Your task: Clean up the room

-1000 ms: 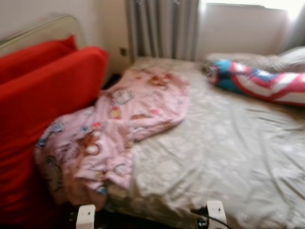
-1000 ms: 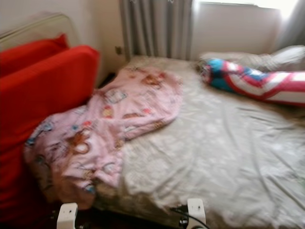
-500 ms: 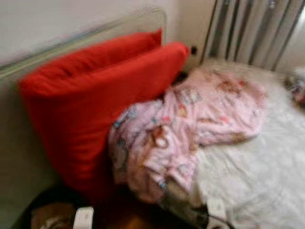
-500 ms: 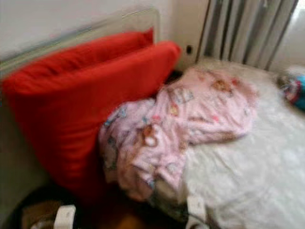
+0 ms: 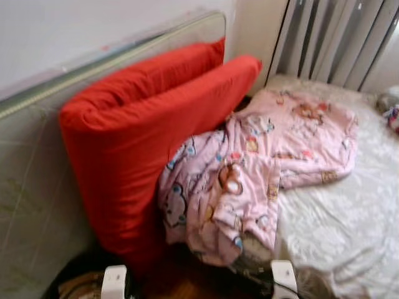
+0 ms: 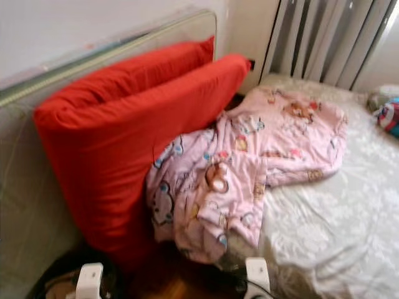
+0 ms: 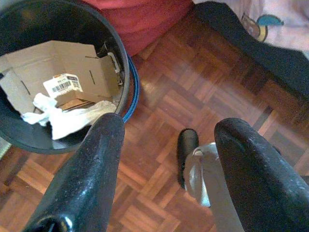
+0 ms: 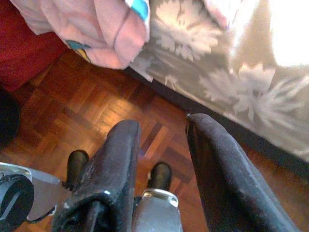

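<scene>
The head camera is swinging left, bringing the big red cushions [image 5: 149,137] to centre frame; the crumpled pink cartoon-print blanket [image 5: 262,168] is spilling off the grey floral bed [image 6: 336,218], probably next for tidying. The left claw [image 7: 164,159] and right claw [image 8: 161,159] are hanging apart, empty.

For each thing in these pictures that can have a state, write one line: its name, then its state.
Pink blanket: crumpled, hanging over the bed's edge.
Red cushions: upright, leaning against the headboard.
Bed sheet: wrinkled.
Curtain: open.
Black bin: open, holding cardboard and crumpled paper.
Left gripper: open, above the wooden floor.
Right gripper: open, near the bed's edge.
</scene>
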Controlling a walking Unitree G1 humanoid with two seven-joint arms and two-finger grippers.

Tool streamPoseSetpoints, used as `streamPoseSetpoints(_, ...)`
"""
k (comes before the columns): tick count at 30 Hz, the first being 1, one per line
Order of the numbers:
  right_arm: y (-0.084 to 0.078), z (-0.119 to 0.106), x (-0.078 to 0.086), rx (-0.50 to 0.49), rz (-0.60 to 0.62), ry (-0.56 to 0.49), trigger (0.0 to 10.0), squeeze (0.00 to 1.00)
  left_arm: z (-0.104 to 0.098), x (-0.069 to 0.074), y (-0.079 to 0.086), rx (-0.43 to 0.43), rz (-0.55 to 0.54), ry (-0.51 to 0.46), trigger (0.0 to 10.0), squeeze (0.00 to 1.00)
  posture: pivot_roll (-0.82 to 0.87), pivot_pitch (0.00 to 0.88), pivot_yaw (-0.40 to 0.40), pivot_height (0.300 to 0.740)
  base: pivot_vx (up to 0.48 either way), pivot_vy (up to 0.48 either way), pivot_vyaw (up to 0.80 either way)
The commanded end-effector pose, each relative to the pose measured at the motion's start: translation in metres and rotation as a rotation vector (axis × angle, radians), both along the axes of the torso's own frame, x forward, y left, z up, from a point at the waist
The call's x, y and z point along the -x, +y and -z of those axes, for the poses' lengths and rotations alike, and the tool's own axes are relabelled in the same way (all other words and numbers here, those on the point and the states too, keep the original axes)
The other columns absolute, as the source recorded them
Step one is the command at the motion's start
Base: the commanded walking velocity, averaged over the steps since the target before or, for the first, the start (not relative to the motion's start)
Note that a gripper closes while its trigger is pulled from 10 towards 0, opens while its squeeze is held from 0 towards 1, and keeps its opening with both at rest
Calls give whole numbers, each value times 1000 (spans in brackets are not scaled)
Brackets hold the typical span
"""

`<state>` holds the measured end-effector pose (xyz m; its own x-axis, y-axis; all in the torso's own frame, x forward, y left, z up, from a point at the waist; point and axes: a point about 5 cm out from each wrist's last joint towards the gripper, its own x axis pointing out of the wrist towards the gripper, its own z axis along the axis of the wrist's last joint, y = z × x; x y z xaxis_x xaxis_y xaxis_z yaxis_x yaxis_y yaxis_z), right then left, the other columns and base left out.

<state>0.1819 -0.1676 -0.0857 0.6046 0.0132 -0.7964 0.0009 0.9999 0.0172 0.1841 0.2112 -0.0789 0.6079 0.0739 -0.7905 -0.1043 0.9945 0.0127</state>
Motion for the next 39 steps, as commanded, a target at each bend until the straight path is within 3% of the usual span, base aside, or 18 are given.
streamPoseSetpoints(1, -6, 1, 4, 10, 10, 12, 10000, 0, 2, 2, -2, 10, -1, 18, 10000, 0, 76, 11, 16, 740, 0, 0, 0)
streamPoseSetpoints(12, -6, 1, 3, 12, 6, 13, 10000, 0, 4, 6, -4, -3, 23, 24, 10000, 0, 78, 9, 13, 740, 0, 0, 0)
streamPoseSetpoints(23, -6, 1, 4, 11, 4, 14, 10000, 0, 4, 8, -5, -6, 29, 20, 10000, 0, 78, 13, 13, 740, 0, -371, 0)
streamPoseSetpoints(39, -6, 2, 5, 11, 6, 14, 10000, 0, 5, 8, -4, 3, 11, 15, 10000, 0, 76, 13, 13, 740, 0, 0, 0)
